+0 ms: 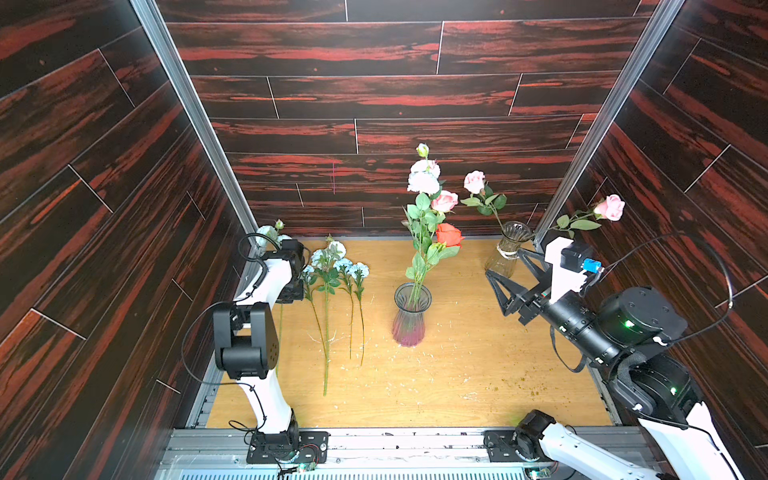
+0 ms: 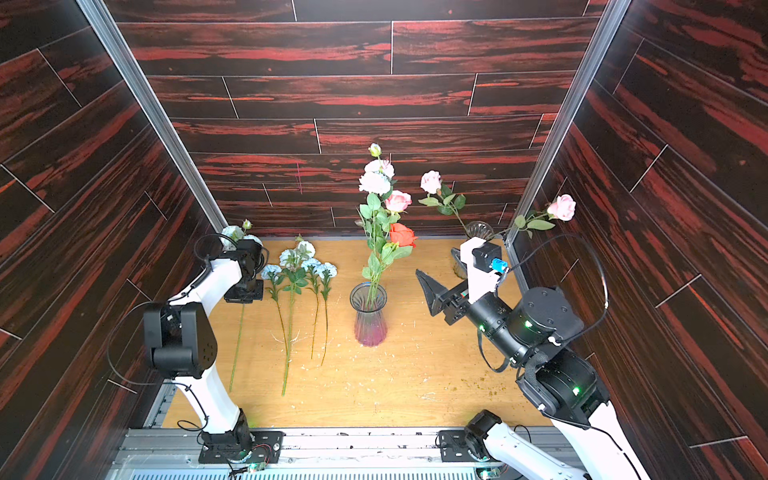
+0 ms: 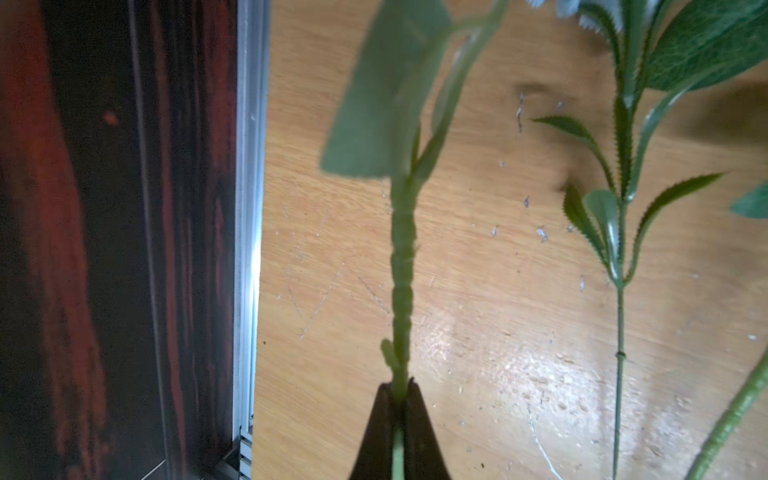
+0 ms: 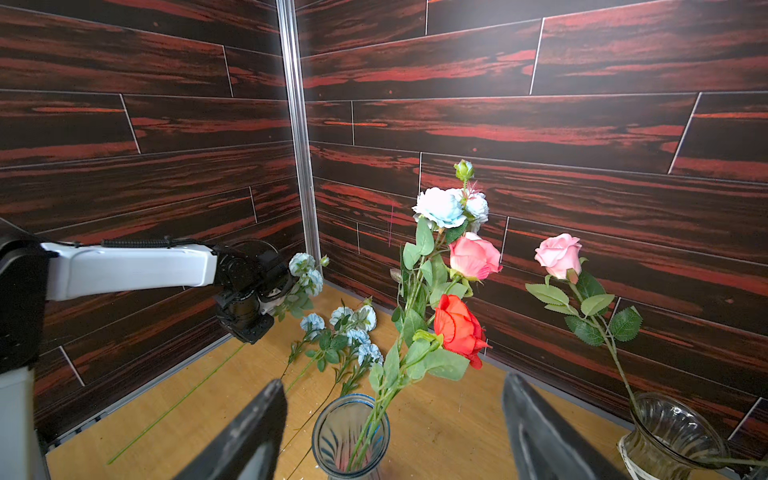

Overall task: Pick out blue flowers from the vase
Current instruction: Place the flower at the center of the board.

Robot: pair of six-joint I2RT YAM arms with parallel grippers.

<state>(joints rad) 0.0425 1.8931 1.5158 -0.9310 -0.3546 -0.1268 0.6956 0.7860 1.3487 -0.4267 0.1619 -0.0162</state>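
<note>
One blue stem (image 3: 402,270) is in the left gripper (image 3: 400,388), far left of both top views. The jaws are pressed together on the bare stalk below the leaves. Blooms point to the back-left corner and the long tail runs toward the front. Can't tell if the tail touches the table (image 1: 457,374).

Just right of it, several more blue flowers (image 1: 336,266) lie flat side by side, blooms to the back.

Centre frame: tinted glass vase (image 1: 409,328), upright. The remaining blue stem (image 1: 423,180) tops the bunch, with a pink rose (image 1: 444,201) just beside it and a red rose (image 1: 449,235) lower down. All the stalks crowd together at the rim.

Right of that is a clear vase (image 1: 505,253) with two pink roses (image 1: 474,181), not ours.

Far right: right gripper (image 1: 495,293), jaws spread wide, nothing between them. The wrist view shows it aimed at the centre vase.

Handling, my read:
- **Stems:** fake and very light. The stalk is thin and springy, probably wire-cored.
- **Blooms:** soft fabric, will crush, so stay off the head.
- **Grip point:** bare stalk between the rim and the lowest leaves.
- **Snagging:** leaves will likely catch on the roses, so pull straight up, slowly.
- **Vase:** looks light enough to tip or lift along with the stem.
</note>
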